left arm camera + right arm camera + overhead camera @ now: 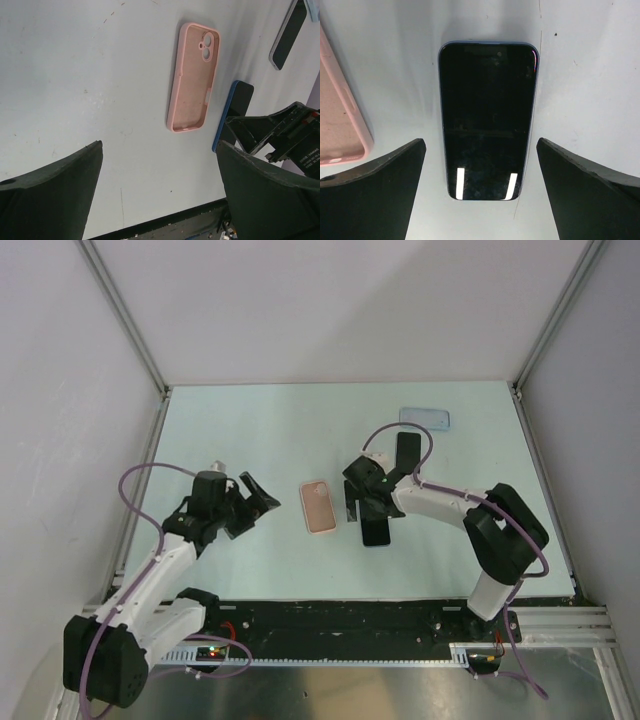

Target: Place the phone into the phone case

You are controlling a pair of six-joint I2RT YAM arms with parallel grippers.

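The right jaws stand wide astride the phone (487,115) — just beside the pink case (192,80). Across that case, the left jaws gape too.

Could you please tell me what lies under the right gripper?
The phone lies flat, glossy face up, on the table, between the fingers of the open right gripper, touching neither. Its own underside and the patch of table beneath it are covered.

The phone (488,120) is lying face up on the desk (585,75), its glossy dark screen reflecting two bright bars. The fingers (375,195) are standing wide apart on either side, clear of it. A pink case (337,115) is showing at the left edge.
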